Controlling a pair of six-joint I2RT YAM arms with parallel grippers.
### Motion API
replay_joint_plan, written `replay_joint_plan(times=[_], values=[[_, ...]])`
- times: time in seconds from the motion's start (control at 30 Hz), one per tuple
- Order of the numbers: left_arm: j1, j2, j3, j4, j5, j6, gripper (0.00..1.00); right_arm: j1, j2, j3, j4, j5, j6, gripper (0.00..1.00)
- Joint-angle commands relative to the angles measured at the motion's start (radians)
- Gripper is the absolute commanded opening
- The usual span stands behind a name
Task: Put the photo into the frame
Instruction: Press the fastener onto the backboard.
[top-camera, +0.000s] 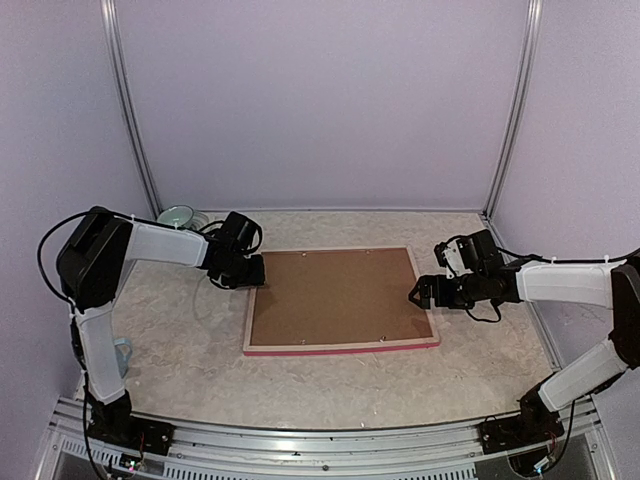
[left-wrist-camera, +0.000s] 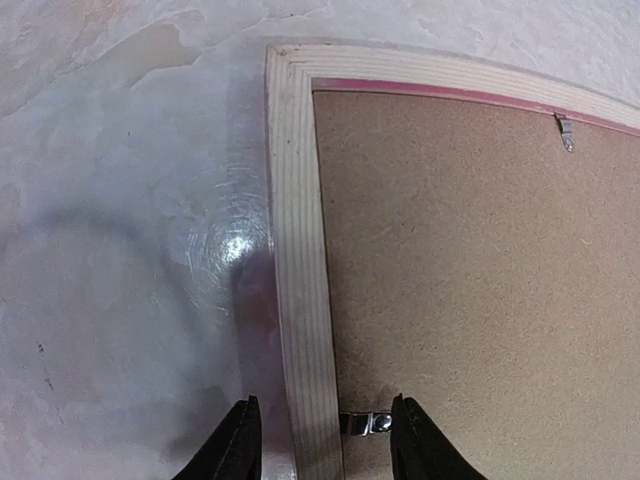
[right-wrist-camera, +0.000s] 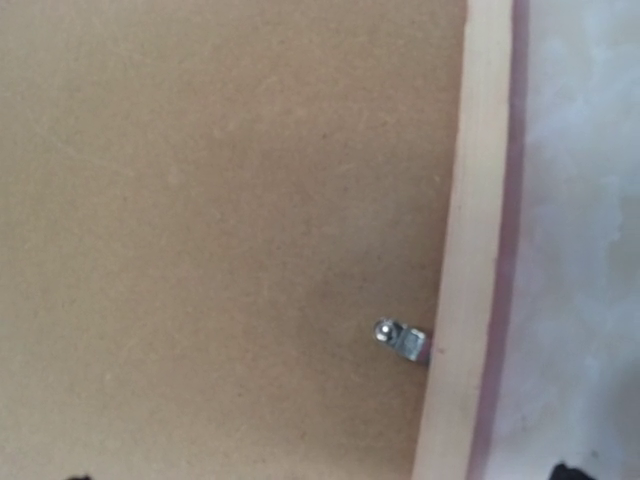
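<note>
- A pale green bowl (top-camera: 178, 216) sits at the back left corner of the table (top-camera: 180, 330), behind the left arm.
- The left gripper (top-camera: 252, 272) hangs low at the left edge of the frame (top-camera: 340, 344), near its far corner.
- In the left wrist view its two dark fingers (left-wrist-camera: 235, 445) stand moderately apart and straddle the frame's left rail, one over the bare table, the other over the board. The gap is wider than the rail and nothing is clamped.
- A small metal clip (left-wrist-camera: 366, 423) lies just between those fingers, on the inner edge of the rail. A second clip (left-wrist-camera: 566, 131) shows on the far rail.
- The frame lies flat at the middle of the table with its pale wood face up. Its pink shows along the near edge and as a thin line inside the far rail.
- A plain brown backing board (top-camera: 335, 295) fills the frame's opening, and the photo is not visible in any view.
- The right gripper (top-camera: 420, 292) hovers over the frame's right rail, about halfway along it.
- In the right wrist view only the dark tips show at the bottom corners, so the jaws stand wide, gripping nothing. Between them lie the board, the right rail and another clip (right-wrist-camera: 404, 340) at the rail's inner edge.
</note>
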Motion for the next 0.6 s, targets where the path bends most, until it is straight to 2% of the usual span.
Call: replay_joint_plan(times=[0.0,0.57], values=[[-0.006,0.001,0.019,-0.017,-0.011,0.027,0.44,0.007,0.005,0.025,0.001,0.001,0.003,0.99],[0.001,0.013,0.014,-0.016,0.011,0.027,0.4,0.007,0.011,0.026,-0.003,0.002,0.005,0.99]])
